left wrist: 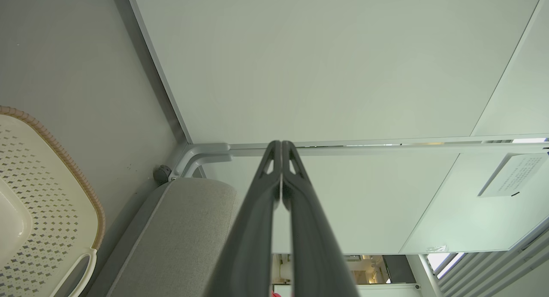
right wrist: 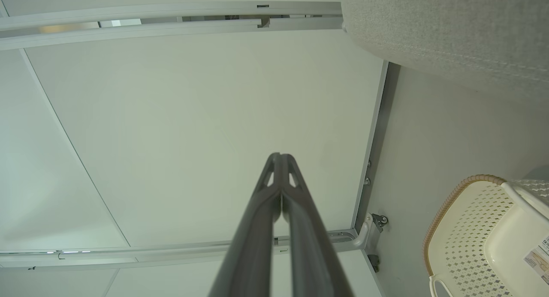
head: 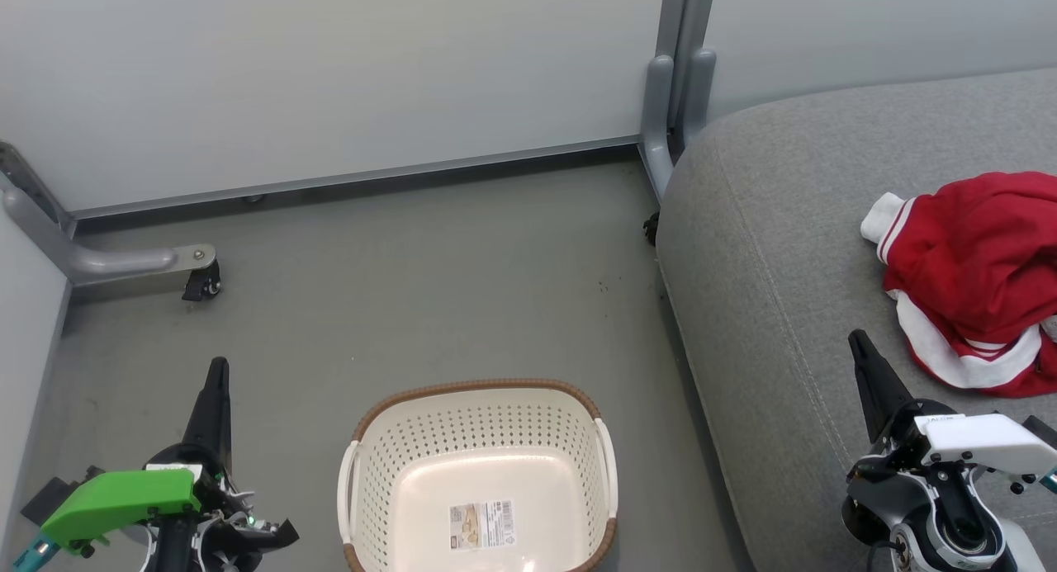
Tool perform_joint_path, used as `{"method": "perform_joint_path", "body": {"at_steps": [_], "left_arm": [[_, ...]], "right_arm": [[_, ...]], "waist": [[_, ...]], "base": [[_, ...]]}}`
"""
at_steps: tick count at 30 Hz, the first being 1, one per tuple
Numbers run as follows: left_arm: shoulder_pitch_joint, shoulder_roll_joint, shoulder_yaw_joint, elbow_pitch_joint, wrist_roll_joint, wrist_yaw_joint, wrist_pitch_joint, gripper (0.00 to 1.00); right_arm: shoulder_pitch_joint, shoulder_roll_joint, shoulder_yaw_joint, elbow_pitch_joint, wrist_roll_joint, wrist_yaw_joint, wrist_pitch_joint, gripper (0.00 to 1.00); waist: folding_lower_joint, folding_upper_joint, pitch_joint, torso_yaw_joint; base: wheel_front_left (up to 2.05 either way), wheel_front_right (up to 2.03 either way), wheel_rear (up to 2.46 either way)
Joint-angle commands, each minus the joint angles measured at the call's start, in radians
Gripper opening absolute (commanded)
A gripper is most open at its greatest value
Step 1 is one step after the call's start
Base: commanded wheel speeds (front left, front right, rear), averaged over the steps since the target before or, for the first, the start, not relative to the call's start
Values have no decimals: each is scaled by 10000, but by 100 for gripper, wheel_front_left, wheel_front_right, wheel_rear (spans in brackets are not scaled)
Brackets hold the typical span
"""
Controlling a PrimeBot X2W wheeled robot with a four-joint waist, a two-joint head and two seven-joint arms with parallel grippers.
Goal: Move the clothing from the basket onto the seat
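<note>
**Basket bare, red clothing lying on the seat**

The basket (head: 475,385) stands upright on the grey floor (head: 413,283). Its cream perforated walls and brown rim are in plain sight, and its bare bottom carries a paper label (head: 482,524).

The clothing (head: 978,267) lies well apart from the basket, to its right and farther from the robot. It is a rumpled red heap with white bands and thin white stripes, resting on top of the seat (head: 768,267). The seat is a broad light grey cushion that rises just to the right of the basket. Its rounded corner sits beyond the basket's far right corner.

The left gripper (head: 219,367) hangs over the floor to the left of the basket, near its left handle and not touching it. In the left wrist view its two dark fingers (left wrist: 257,211) are pressed together from tip to tip with nothing between them.

The right gripper (head: 857,338) is to the right of the basket, above the seat, between the basket and the clothing. Its tips are near the garment's white-banded lower edge but apart from it. In the right wrist view its fingers (right wrist: 257,211) also lie pressed together, pinching nothing.

Beyond the basket, pale wall panels (head: 330,77) meet the floor. A grey panel foot with a black caster (head: 202,285) stands beyond the basket to its left.
</note>
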Motion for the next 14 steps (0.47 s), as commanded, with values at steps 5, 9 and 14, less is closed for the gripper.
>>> {"method": "perform_joint_path", "body": {"at_steps": [5, 9, 14], "left_arm": [[-139, 9, 34, 21, 44, -36, 32, 0], [-140, 8, 35, 21, 45, -36, 34, 0], [-140, 8, 36, 21, 47, -36, 34, 0]], "right_arm": [[-72, -10, -17, 20, -60, 4, 26, 0], [-72, -10, -19, 20, -60, 4, 28, 0], [-72, -10, -20, 20, -53, 4, 30, 0]], "waist": [[0, -1, 0, 0], [0, -1, 0, 0], [0, -1, 0, 0]], "base": [[0, 0, 0], [0, 0, 0], [0, 0, 0]]}}
